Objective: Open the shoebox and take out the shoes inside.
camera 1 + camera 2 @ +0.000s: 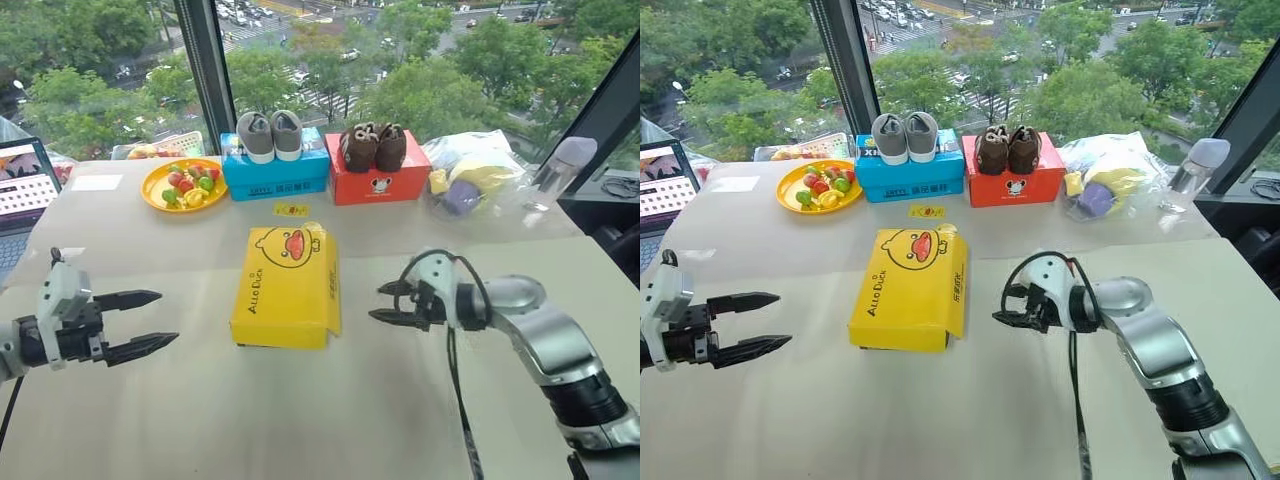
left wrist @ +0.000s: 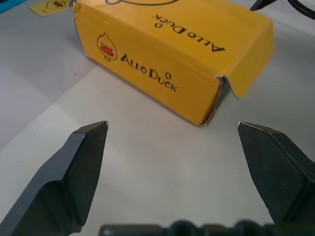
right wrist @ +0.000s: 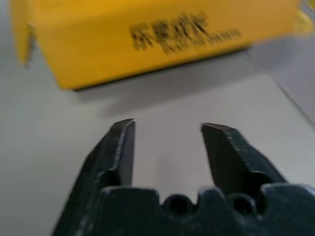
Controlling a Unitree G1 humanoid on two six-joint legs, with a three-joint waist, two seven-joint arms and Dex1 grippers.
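The shoebox (image 1: 287,285) lies in the middle of the table with its yellow duck-face lid closed. The shoes are hidden. My left gripper (image 1: 166,318) hovers to the left of the box, pointing at it, open and empty. In the left wrist view the box's "AlloDuck" side (image 2: 162,73) sits beyond the spread fingers (image 2: 83,157). My right gripper (image 1: 382,303) is just to the right of the box, pointing at its side, open with a narrower gap and nothing between its fingers. In the right wrist view the box's side (image 3: 147,39) lies close ahead of the fingertips (image 3: 123,142), not touching.
At the back stand a blue box (image 1: 275,172) with grey shoes on it and a red box (image 1: 377,180) with brown shoes on it. A yellow plate (image 1: 150,190) of toy fruit and a laptop (image 1: 22,185) are back left, a plastic bag (image 1: 475,175) and bottle (image 1: 560,165) back right.
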